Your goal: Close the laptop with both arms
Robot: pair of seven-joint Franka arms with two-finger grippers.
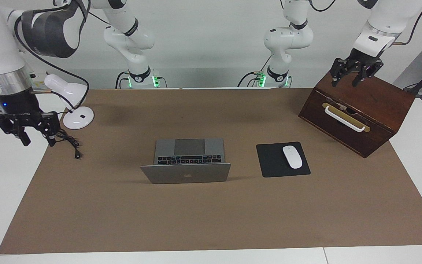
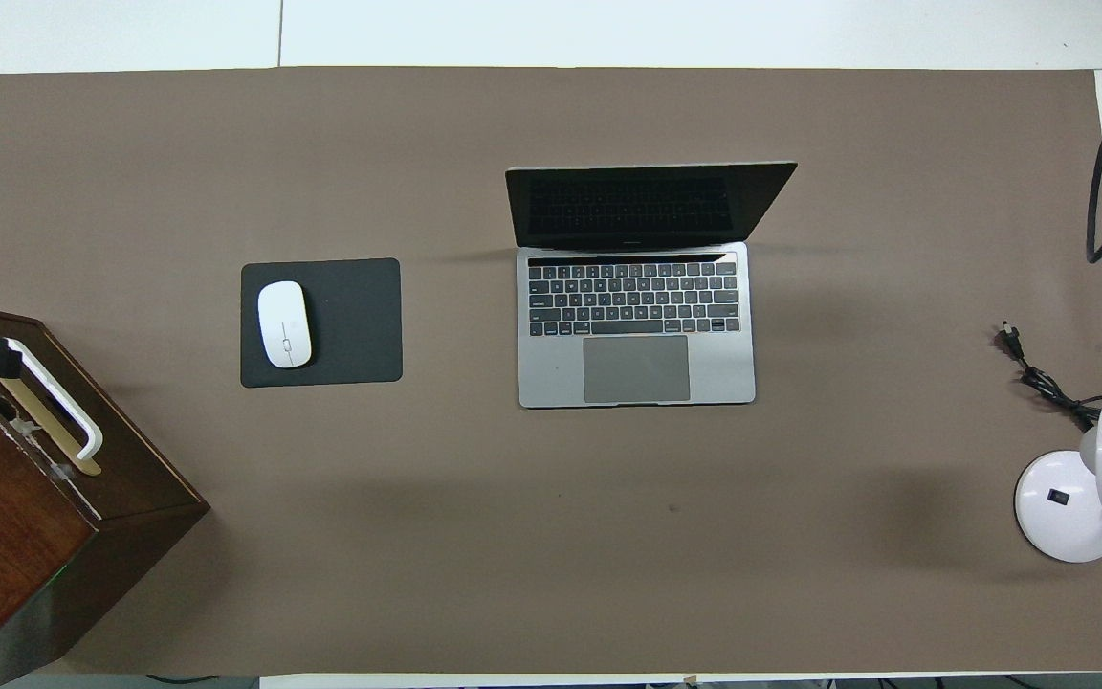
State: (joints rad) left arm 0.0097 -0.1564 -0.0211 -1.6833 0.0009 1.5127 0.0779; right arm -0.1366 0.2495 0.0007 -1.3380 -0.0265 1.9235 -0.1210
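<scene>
The laptop [image 1: 186, 161] is sitting mid-table between both empty grippers, lid edge running arm to arm (right gripper [image 1: 35, 138] and left gripper [image 1: 345, 80] each showing narrowed, not touching, fingers).

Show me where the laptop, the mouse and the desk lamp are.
laptop [image 2: 636, 368]: overhead view, on the trackpad.
mouse [image 2: 284, 323]: overhead view, middle of its top.
desk lamp [image 2: 1063, 512]: overhead view, on its round base.
</scene>
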